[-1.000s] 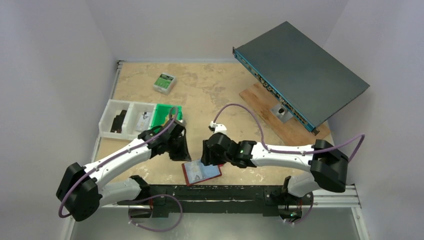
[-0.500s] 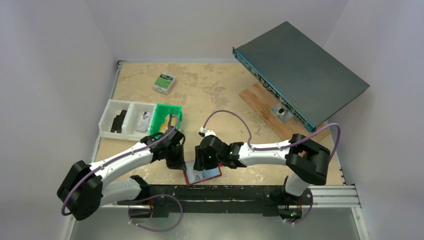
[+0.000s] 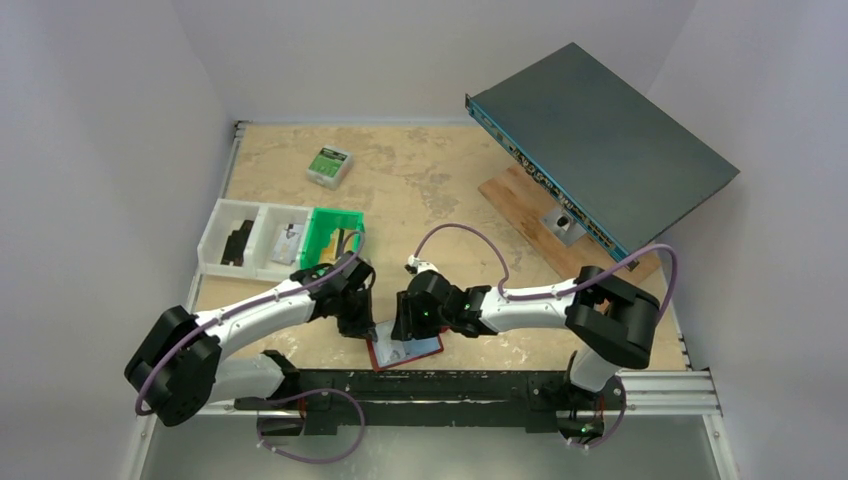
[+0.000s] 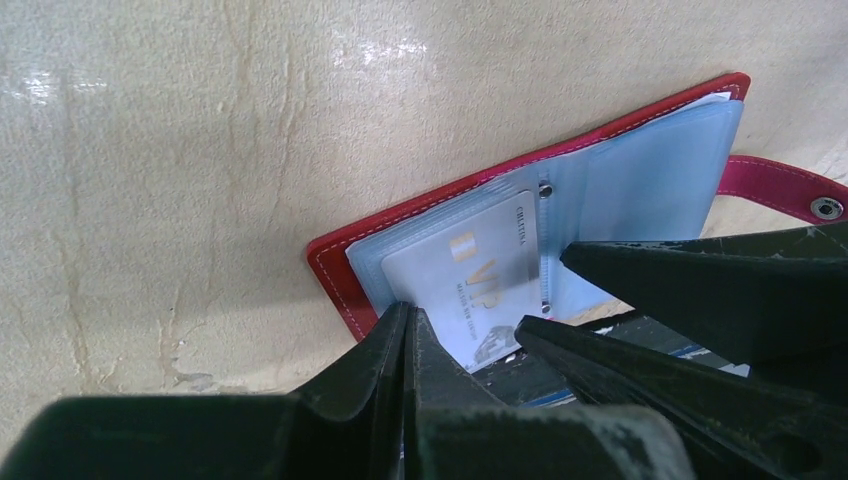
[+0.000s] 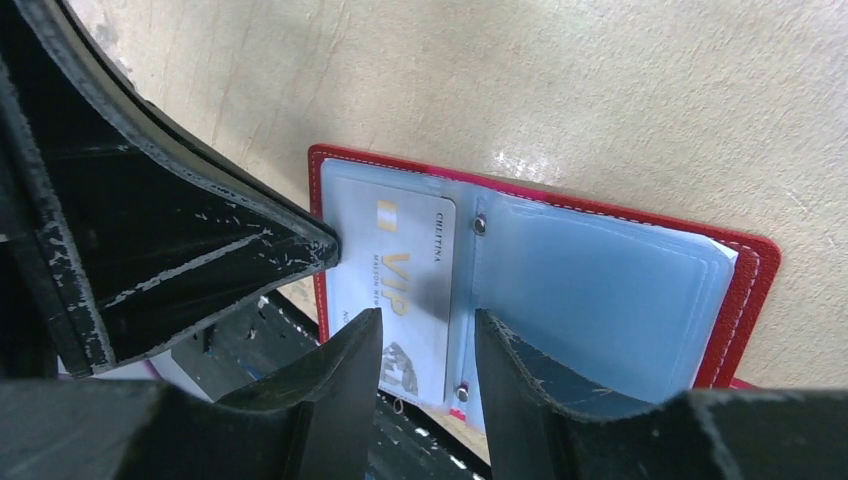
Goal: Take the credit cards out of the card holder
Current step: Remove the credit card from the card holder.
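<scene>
One card (image 5: 395,275) sits pocketed in the open card holder (image 5: 600,290) at the worktop's (image 5: 600,100) near edge, where the left gripper (image 4: 405,325), pressed together, seemingly pins its side so the half-spread right gripper (image 5: 427,320) can reach it.

top view looks down; wrist views closely share card holder (image 4: 620,170).

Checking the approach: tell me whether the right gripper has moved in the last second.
Yes. Judged against the green bin, the right gripper has shifted left and slightly toward the near edge, further over the card holder.
</scene>
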`<act>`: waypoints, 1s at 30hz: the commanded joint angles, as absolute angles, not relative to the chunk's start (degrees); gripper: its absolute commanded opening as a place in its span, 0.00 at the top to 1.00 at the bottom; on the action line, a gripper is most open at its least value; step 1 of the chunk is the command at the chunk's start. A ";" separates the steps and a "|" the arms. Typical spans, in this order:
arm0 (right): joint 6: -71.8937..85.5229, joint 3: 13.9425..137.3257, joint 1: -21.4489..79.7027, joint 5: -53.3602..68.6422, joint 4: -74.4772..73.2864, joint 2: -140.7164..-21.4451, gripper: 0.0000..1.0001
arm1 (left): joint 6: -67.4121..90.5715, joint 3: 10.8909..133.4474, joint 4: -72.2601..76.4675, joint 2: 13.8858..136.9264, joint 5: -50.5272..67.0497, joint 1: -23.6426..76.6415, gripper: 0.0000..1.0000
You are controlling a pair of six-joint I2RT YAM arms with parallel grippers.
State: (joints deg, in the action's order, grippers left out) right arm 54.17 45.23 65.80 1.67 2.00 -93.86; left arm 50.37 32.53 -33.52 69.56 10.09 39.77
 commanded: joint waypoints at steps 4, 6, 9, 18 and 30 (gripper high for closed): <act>55.75 42.26 64.51 5.28 8.21 -95.13 0.60 | 50.69 32.21 -31.49 70.99 10.64 39.55 1.00; 55.96 41.63 64.11 6.04 9.22 -95.39 0.60 | 50.63 32.17 -31.17 71.44 10.83 39.59 1.00; 56.20 41.03 63.77 7.03 10.40 -95.74 0.60 | 50.69 32.04 -30.31 72.36 11.29 39.83 1.00; 58.28 36.26 61.18 11.13 17.35 -96.08 0.60 | 51.93 31.99 -27.95 76.27 11.47 40.87 1.00; 62.98 27.62 57.00 19.25 32.54 -96.60 0.62 | 52.38 30.47 -29.07 77.82 8.93 40.89 1.00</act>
State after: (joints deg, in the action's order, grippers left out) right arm 61.30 30.15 57.69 16.32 28.71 -94.56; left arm 52.07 33.50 -29.21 75.07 13.89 40.14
